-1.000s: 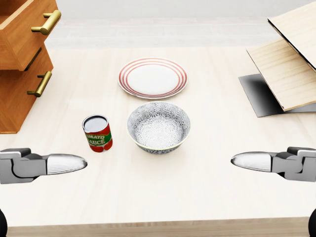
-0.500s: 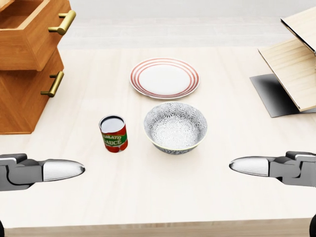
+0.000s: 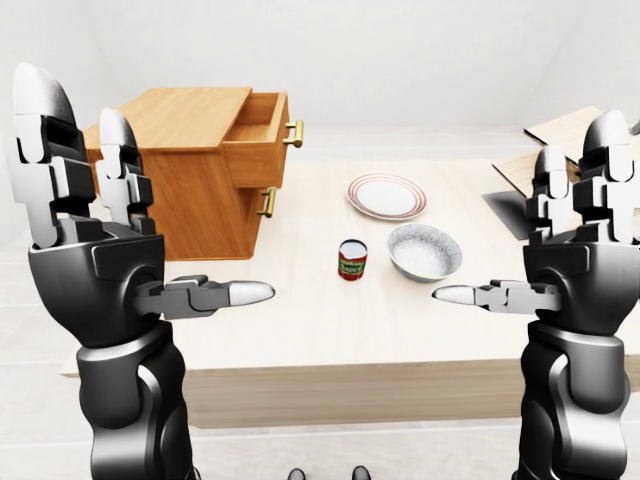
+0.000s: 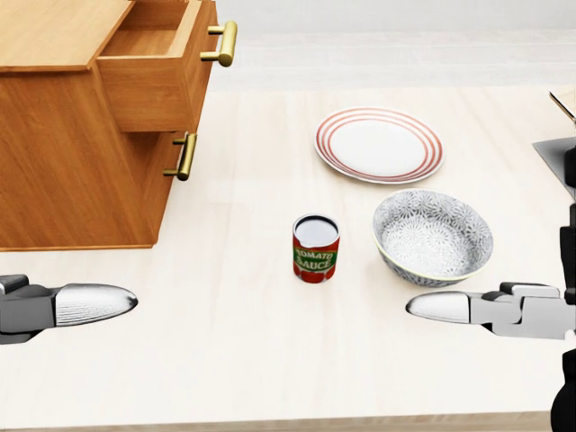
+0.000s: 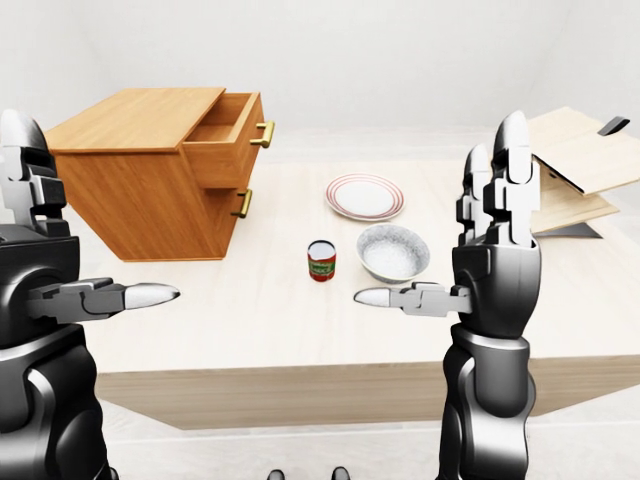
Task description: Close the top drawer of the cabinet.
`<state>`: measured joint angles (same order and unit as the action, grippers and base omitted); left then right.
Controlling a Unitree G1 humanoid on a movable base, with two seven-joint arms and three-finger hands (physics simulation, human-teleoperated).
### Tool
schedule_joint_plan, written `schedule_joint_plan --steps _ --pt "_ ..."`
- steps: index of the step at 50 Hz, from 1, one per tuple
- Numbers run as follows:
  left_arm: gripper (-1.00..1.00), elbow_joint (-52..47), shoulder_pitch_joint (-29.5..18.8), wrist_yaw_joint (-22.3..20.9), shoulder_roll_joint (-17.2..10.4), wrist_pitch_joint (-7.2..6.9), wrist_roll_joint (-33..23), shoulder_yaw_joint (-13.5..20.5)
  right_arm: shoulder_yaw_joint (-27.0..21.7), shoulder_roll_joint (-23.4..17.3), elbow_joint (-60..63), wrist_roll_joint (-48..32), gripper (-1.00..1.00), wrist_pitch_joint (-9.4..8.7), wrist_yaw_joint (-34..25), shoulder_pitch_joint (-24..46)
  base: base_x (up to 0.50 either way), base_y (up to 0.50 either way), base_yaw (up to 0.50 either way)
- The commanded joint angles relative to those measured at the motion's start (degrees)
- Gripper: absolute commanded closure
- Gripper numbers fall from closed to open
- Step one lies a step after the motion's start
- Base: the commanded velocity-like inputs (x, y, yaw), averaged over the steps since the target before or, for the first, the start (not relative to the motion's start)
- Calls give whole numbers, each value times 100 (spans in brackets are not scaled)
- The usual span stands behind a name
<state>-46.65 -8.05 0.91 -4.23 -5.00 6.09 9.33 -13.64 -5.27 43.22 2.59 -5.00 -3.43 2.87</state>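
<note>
The wooden cabinet (image 4: 63,171) stands on the table at the upper left of the head view. Its top drawer (image 4: 148,90) is pulled out to the right, its brass handle (image 4: 222,42) sticking out past the lower drawer's handle (image 4: 184,155). My left hand (image 3: 130,200) is raised and open near the table's near edge, thumb (image 4: 85,304) pointing right, well below the cabinet. My right hand (image 5: 470,215) is also open and upright, thumb (image 4: 445,307) pointing left, just below the bowl. Neither hand touches anything.
A tomato sauce can (image 4: 316,248) stands mid-table, right of the cabinet. A patterned bowl (image 4: 433,236) and a red-rimmed plate (image 4: 379,144) lie further right. Wooden boards (image 5: 580,160) lean at the far right. The table's near edge (image 4: 270,421) runs along the bottom.
The whole head view has shifted: cabinet, can, bowl and plate all slid right, so the camera has moved left. Much more of the cabinet shows. Both hands keep their pose.
</note>
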Motion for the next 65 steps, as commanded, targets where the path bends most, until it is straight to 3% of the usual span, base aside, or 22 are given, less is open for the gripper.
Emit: schedule_joint_plan --steps 1,41,55,65 --pt "-100 -23 -12 36 -24 0 62 12 -3 20 -28 -70 -100 0 -71 -50 5 50 0" --pt "-100 -3 37 -55 -30 0 -52 -35 57 82 -112 -248 -100 0 -196 -155 4 39 0" --pt "-100 117 182 -67 30 0 -130 -74 -21 135 -120 -69 -100 0 -176 -195 0 0 0" --pt "-100 112 117 -78 5 0 -169 -96 56 113 -189 -99 -100 0 -220 -268 41 0 0"
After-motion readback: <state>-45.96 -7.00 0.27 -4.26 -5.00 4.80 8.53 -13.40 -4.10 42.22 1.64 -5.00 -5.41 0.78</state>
